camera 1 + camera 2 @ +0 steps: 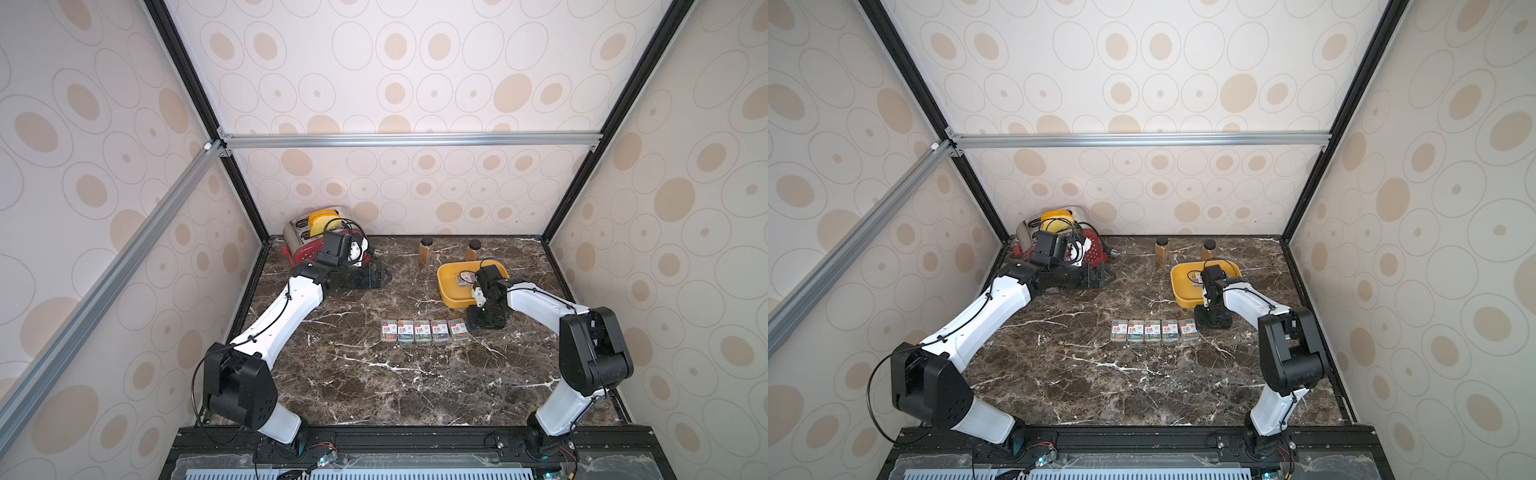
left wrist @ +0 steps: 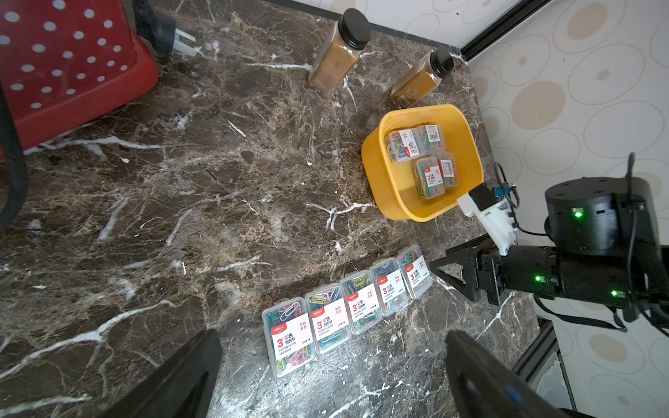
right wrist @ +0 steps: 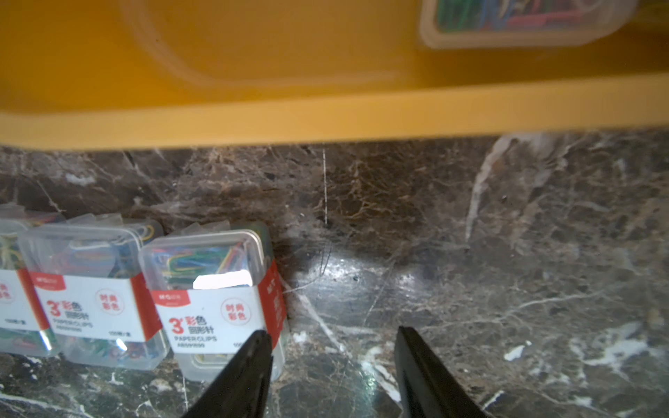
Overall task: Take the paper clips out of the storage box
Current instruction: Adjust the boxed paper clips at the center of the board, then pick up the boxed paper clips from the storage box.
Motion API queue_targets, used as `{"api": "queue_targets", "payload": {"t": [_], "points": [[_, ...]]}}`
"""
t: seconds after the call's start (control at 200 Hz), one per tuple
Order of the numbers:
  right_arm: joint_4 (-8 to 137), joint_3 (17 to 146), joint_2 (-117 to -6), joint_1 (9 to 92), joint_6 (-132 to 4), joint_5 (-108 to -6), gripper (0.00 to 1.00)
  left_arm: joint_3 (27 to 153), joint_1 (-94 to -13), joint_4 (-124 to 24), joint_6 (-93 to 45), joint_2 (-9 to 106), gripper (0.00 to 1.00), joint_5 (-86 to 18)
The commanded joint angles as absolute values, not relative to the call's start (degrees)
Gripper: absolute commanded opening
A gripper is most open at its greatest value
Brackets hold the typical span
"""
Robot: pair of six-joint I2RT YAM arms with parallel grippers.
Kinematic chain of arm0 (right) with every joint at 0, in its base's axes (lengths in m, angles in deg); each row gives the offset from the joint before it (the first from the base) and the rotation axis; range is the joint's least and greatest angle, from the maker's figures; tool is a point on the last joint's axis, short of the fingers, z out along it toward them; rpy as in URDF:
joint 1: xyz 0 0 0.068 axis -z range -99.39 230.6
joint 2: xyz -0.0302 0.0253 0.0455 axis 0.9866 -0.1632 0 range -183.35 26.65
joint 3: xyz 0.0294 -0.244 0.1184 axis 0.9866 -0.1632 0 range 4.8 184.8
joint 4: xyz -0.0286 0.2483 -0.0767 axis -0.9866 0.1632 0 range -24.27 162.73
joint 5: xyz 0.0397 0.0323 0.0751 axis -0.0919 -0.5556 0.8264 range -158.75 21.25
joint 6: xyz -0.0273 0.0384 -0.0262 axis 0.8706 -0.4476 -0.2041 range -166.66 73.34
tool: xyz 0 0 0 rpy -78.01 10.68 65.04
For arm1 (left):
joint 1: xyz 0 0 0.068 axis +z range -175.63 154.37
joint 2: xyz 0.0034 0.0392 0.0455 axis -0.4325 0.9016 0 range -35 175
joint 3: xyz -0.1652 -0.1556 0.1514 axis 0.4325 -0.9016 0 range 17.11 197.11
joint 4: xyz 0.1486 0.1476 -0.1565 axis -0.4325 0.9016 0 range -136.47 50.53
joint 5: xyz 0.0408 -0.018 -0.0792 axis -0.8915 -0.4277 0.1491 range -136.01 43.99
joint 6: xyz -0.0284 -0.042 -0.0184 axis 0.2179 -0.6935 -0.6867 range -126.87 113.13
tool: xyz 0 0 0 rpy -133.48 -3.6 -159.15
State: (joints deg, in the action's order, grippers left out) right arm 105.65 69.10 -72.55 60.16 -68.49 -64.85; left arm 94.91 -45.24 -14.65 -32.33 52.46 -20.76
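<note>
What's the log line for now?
out: five clip cases in a row | storage box: more cases inside | right gripper: open, empty, beside row end | left gripper: open, empty

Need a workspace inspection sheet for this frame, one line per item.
Surface: dark veined marble table.
Job's things: five clip cases in a row on the table; more cases inside the yellow storage box.
Clutter: two brown bottles, red dotted toaster.
Grippers: left gripper open, empty; right gripper open, empty, beside the row's end.
Cables: black cable looped by left wrist.
Surroundings: patterned walls, aluminium frame.
</note>
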Motion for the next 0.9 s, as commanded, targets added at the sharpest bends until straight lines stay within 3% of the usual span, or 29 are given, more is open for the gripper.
{"api": "queue_targets", "payload": {"t": [0.0, 0.581, 0.896], "points": [[105.05, 68.29, -74.27, 60.22, -68.2, -66.1, 0.59, 95.37, -45.14, -14.92, -32.16, 51.57, 0.99, -20.01], [105.57, 69.48, -74.75, 59.86, -68.81, -65.5, 0.57, 95.71, -45.14, -14.57, -31.13, 52.36, 0.99, -19.55], [113.98, 77.81, -67.27, 59.82, -65.56, -68.75, 0.67, 97.29, -45.05, -13.21, -30.09, 52.32, 0.99, -20.3]]}}
